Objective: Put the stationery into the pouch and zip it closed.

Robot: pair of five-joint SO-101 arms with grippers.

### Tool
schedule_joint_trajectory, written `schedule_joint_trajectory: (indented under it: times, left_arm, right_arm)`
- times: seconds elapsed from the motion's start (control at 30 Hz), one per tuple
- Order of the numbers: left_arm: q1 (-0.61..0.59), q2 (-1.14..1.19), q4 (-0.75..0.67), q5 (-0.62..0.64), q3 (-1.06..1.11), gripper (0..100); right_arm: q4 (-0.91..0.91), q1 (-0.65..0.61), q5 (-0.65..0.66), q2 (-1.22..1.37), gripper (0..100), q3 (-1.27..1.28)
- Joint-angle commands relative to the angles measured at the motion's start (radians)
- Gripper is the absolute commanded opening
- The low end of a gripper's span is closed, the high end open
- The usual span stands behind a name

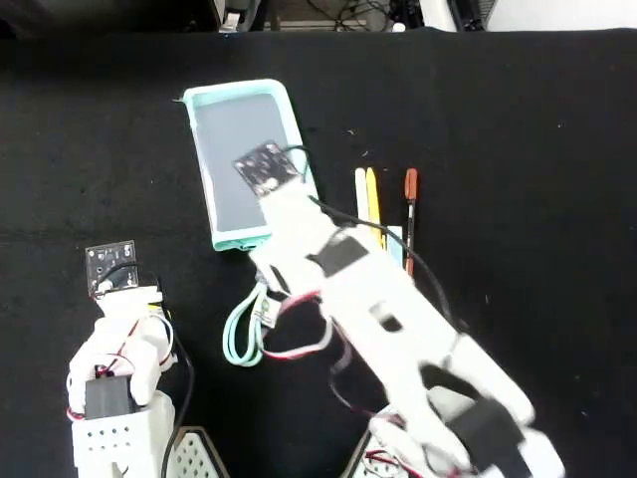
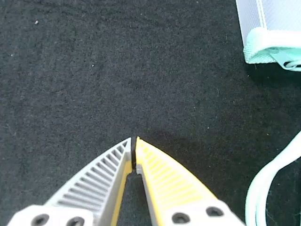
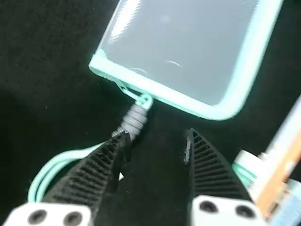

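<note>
Beneath the right arm (image 1: pixel 398 319), pouch (image 1: pixel 229 134) half-covered.

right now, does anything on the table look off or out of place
Nothing stands out. The mint pouch lies flat with its wrist strap in a loose loop, and the pens lie in a neat row beside it, not yet inside. Nothing looks spilled or damaged.
</note>
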Motion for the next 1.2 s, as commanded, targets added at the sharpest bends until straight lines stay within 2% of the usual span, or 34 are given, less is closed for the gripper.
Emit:
schedule_joint_trajectory:
  times: [0.0, 0.2, 0.5, 0.8, 0.97, 1.03, 1.13, 1.17]
  left_arm:
    - [0.007, -0.006, 0.002, 0.009, 0.013, 3]
    - [0.008, -0.006, 0.002, 0.009, 0.013, 3]
    - [0.010, -0.006, 0.034, 0.011, 0.013, 3]
    - [0.010, -0.006, 0.034, 0.011, 0.013, 3]
    - [0.010, -0.006, 0.034, 0.011, 0.013, 3]
    - [0.008, -0.006, 0.034, 0.011, 0.013, 3]
    - [0.008, -0.006, 0.035, 0.011, 0.013, 3]
    - [0.008, -0.006, 0.035, 0.011, 0.013, 3]
  right_arm:
    - [0.006, -0.023, -0.061, 0.153, 19.5, -0.136]
    - [0.006, -0.077, -0.092, 0.305, 19.4, -0.208]
    - [0.000, -0.107, -0.083, 0.326, 19.4, -0.205]
    - [-0.002, 0.006, -0.081, 0.437, 19.7, -0.234]
    - [0.107, 0.028, -0.081, 0.532, 19.4, -0.361]
    - [0.160, 0.028, -0.081, 0.558, 16.6, -0.390]
    - [0.199, 0.029, -0.046, 0.562, 0.9, -0.403]
    - [0.203, 0.031, -0.020, 0.556, 1.6, -0.397]
